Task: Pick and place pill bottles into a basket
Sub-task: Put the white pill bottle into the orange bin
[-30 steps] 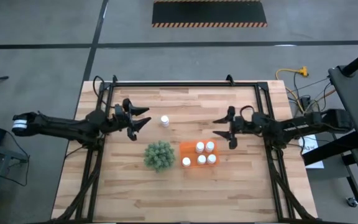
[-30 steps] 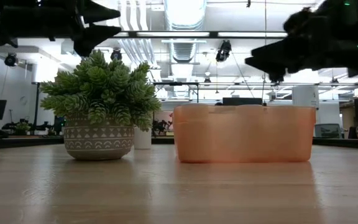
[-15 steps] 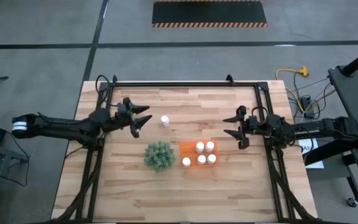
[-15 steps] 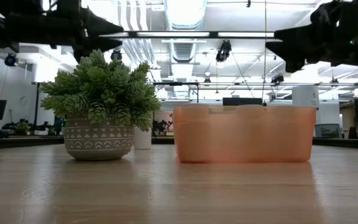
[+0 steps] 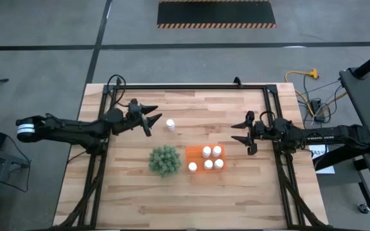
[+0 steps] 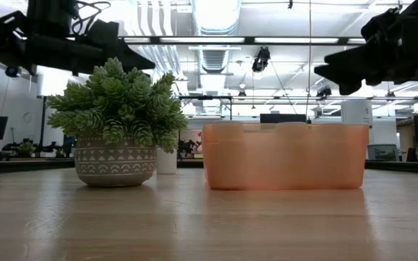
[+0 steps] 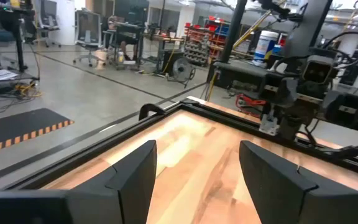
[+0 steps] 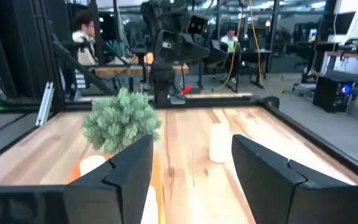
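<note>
Pill bottles: one loose bottle (image 5: pixel 170 124) stands on my tabletop (image 5: pixel 191 186) just beside the left claw (image 5: pixel 151 120), whose fingers are spread and empty. Five more (image 5: pixel 207 158) sit in the orange basket (image 5: pixel 197 168), near my right claw (image 5: pixel 237 133), also spread and empty. Green plant (image 5: pixel 164 160) stands just beside the basket.

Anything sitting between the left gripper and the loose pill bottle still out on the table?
No. In the high view, only bare wood lies between the left gripper and the lone pill bottle; the plant stands off that line.
</note>
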Robot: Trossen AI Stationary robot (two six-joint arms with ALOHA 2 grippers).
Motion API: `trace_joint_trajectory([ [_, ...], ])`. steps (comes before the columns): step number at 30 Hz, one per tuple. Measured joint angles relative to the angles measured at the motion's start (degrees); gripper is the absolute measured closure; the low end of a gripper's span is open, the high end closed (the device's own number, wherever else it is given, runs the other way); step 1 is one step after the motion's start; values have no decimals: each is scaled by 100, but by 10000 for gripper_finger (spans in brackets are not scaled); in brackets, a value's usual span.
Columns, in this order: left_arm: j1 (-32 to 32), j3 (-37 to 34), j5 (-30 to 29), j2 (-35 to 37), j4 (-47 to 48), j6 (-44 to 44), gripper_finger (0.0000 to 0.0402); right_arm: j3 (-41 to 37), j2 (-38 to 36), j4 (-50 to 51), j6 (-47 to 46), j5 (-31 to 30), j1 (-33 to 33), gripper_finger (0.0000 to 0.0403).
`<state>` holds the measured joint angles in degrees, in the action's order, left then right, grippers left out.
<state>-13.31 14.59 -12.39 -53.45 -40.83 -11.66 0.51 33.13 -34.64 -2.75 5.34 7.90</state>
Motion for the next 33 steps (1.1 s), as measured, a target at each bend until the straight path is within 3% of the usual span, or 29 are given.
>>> trace_joint_trajectory([
  [10,-87,6,49,-285,-115,0,190,176,-1189,2383,-12,-405,4,195],
  [18,-89,10,51,-355,132,255,190,930,-2046,5147,-7,-395,-2,195],
  [22,-89,121,51,-422,356,312,190,889,-2347,5227,21,-393,-2,195],
  [29,-89,533,51,-459,1764,365,190,833,-2684,5160,111,-395,0,195],
  [33,-89,632,47,-472,1854,457,190,831,-2729,5192,284,-385,-2,195],
])
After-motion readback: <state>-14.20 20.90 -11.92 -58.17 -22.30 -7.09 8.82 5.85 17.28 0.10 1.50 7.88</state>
